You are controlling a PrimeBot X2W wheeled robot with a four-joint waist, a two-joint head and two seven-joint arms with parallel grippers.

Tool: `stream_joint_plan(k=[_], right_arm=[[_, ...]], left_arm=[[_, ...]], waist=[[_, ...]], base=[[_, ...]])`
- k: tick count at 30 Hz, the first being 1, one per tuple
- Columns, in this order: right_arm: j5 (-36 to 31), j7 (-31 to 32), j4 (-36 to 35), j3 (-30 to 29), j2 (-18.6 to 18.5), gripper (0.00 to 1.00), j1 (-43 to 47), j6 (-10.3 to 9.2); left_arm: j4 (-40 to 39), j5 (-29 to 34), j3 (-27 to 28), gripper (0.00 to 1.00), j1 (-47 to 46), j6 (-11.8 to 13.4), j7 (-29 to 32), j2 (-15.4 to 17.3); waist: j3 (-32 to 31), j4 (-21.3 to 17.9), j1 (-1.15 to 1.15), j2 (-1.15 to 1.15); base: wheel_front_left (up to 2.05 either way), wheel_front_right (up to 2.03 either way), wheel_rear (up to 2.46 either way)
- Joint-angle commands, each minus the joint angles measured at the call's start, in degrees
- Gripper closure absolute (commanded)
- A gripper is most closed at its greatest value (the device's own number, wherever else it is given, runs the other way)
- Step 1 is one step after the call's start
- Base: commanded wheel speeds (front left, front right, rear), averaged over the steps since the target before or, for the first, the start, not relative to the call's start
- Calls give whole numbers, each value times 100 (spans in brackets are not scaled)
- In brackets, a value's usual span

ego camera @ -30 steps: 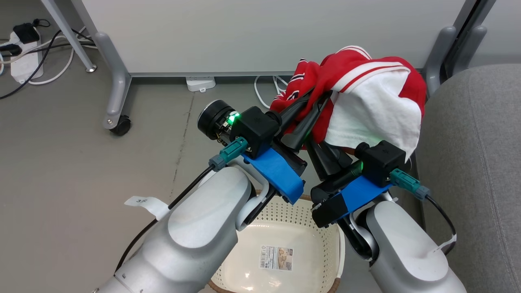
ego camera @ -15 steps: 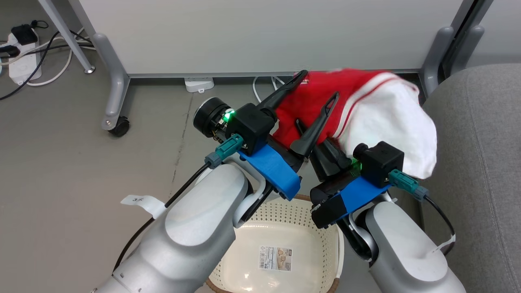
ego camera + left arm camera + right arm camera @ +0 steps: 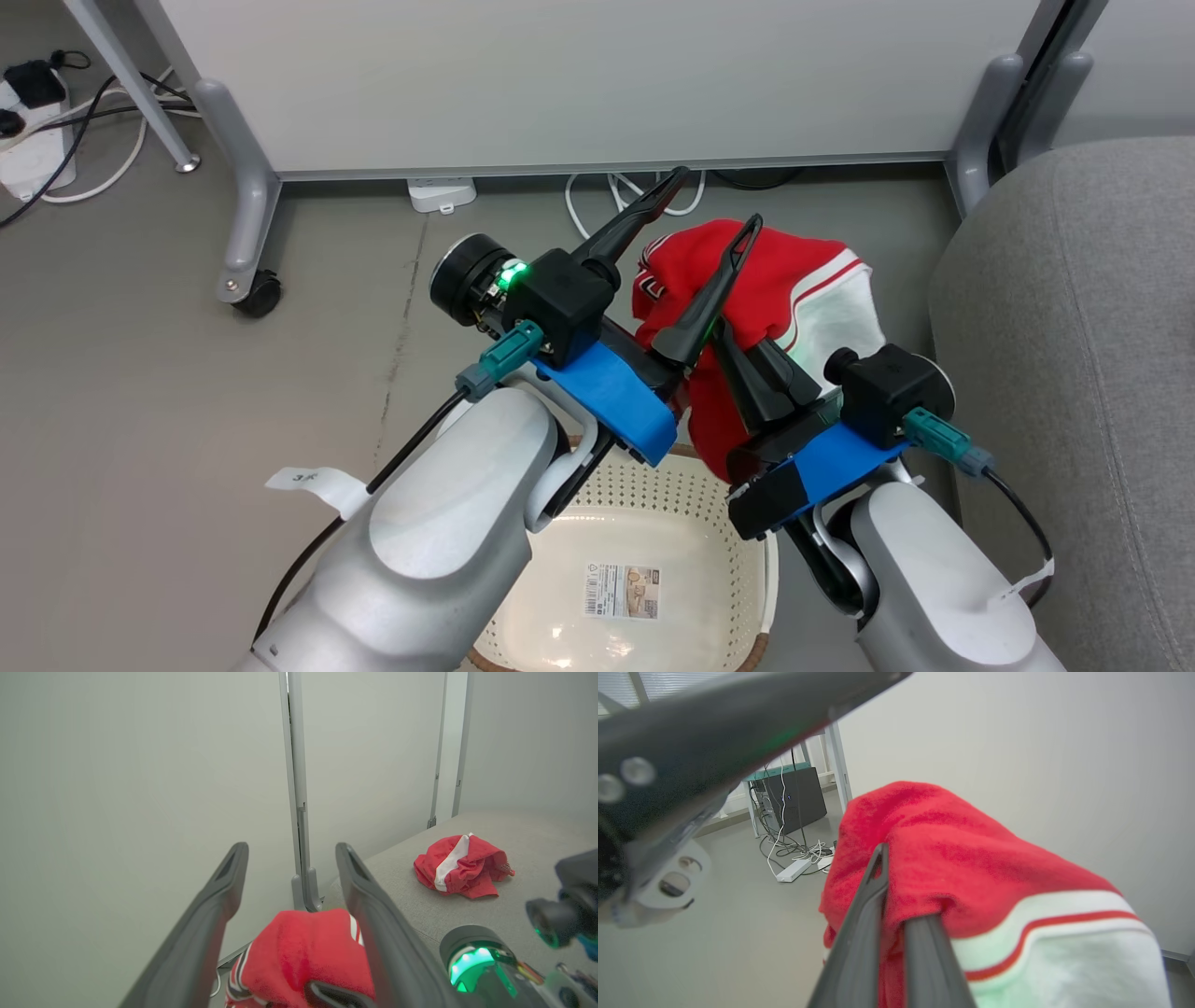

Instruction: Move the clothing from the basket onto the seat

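Left gripper (image 3: 717,198) stands spread wide, gripping nothing. Right gripper (image 3: 894,891) pinches the soft, fleecy red-and-white clothing (image 3: 784,280), draped over it

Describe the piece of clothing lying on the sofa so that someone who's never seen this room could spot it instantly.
Find the big grey sofa in the left wrist view. On its flat cushion lies a crumpled red garment, alone. Unlike the red and white garment pinched in the right tool, it rests free and shows one broad white stripe.
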Motion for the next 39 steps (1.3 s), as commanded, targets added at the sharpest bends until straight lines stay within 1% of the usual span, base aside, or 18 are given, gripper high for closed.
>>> stream_joint_plan(k=[1,6,10,17,22,26,34,39], right_arm=[[-53,-4,-39,-64,-7,100,82,3],[-170,-4,-112,-302,-6,100,235,3],[-240,-4,-221,-519,-7,100,350,3],[-339,-4,-502,-876,-6,100,559,3],[-365,-4,-691,-995,-5,100,714,3],[-348,-5,-855,-1132,-3,100,888,3],[-352,-5,-1173,-1429,-2,100,1341,3],[-368,-4,-1274,-1538,-1,100,1513,3]], left_arm=[[-27,57,64,0,70,-6,-27,27],[-46,148,136,0,229,-6,-27,69],[-63,155,100,0,278,-6,-27,86],[-82,181,-18,0,211,-5,-26,151],[-51,129,-100,0,160,-5,-26,167],[58,67,-282,0,145,-5,-27,176],[261,-44,-530,0,129,-6,-26,241],[338,-30,-641,0,168,-6,-27,295]], waist=[[23,-50,0,0],[92,-290,0,0],[178,-562,0,0],[332,-1184,0,0],[449,-1629,0,0],[511,-1929,0,0],[612,-2382,0,0],[660,-2549,0,0]], base=[[0,0,0],[0,0,0],[0,0,0],[0,0,0],[0,0,0],[0,0,0],[0,0,0],[0,0,0]])
